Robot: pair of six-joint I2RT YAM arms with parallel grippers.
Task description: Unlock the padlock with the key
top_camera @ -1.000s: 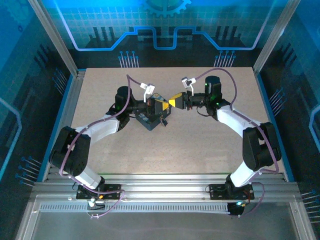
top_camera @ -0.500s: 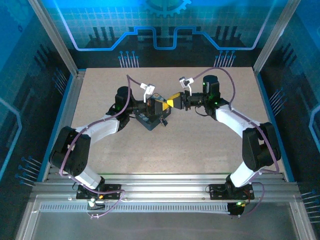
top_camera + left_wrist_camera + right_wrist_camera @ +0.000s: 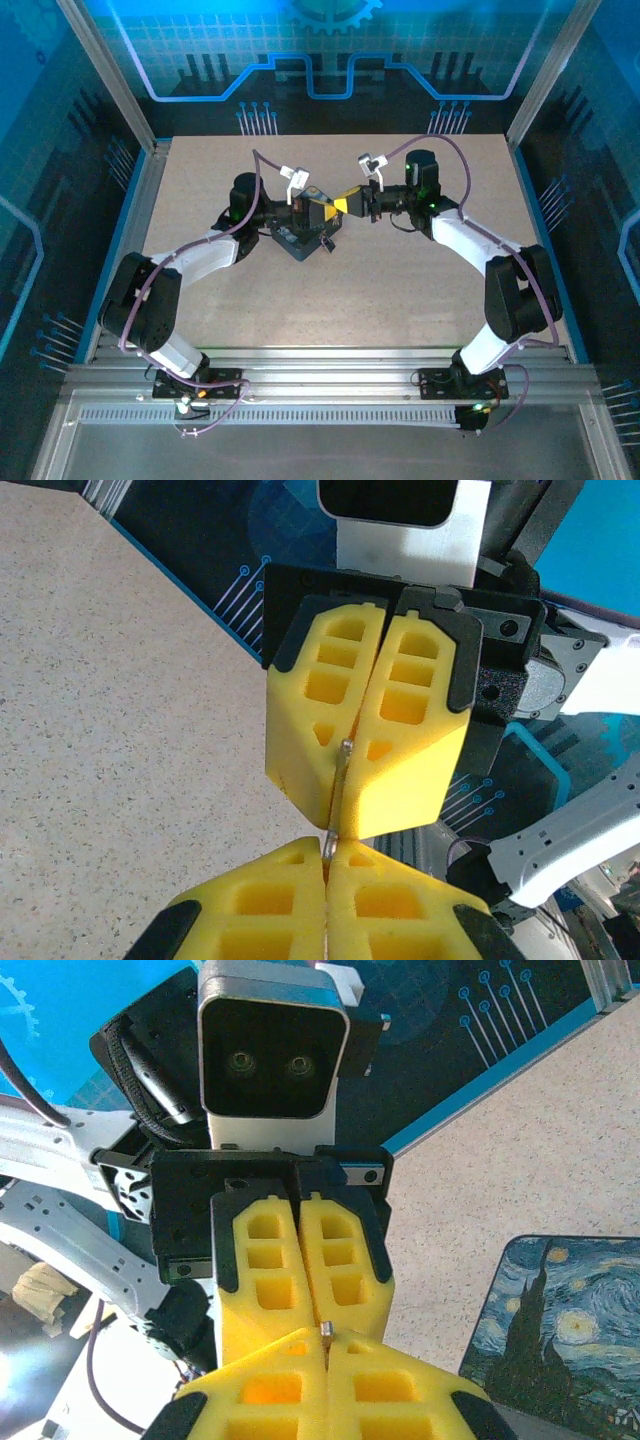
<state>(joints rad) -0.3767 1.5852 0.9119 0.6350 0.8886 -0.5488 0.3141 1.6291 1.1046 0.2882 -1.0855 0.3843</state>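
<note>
Both clenched on one thin key [image 3: 341,775]: left gripper [image 3: 327,865], right gripper [image 3: 345,815] (at its 12 o'clock), tips meeting.

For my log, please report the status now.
Left gripper, right gripper shut, tips meeting. Both pinch the key. The box lies apart.

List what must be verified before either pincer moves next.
1. Left pincer shut on the key: ok.
2. Right pincer shut on the same key, tip to tip with the left: ok.
3. Enough key exposed to insert into a lock: not ok; just a short stretch shows between the tips.
4. Padlock located: ok; visible from above at the edge of the box.
5. Starry-night box lying on the table, apart from both pincers: ok.
</note>
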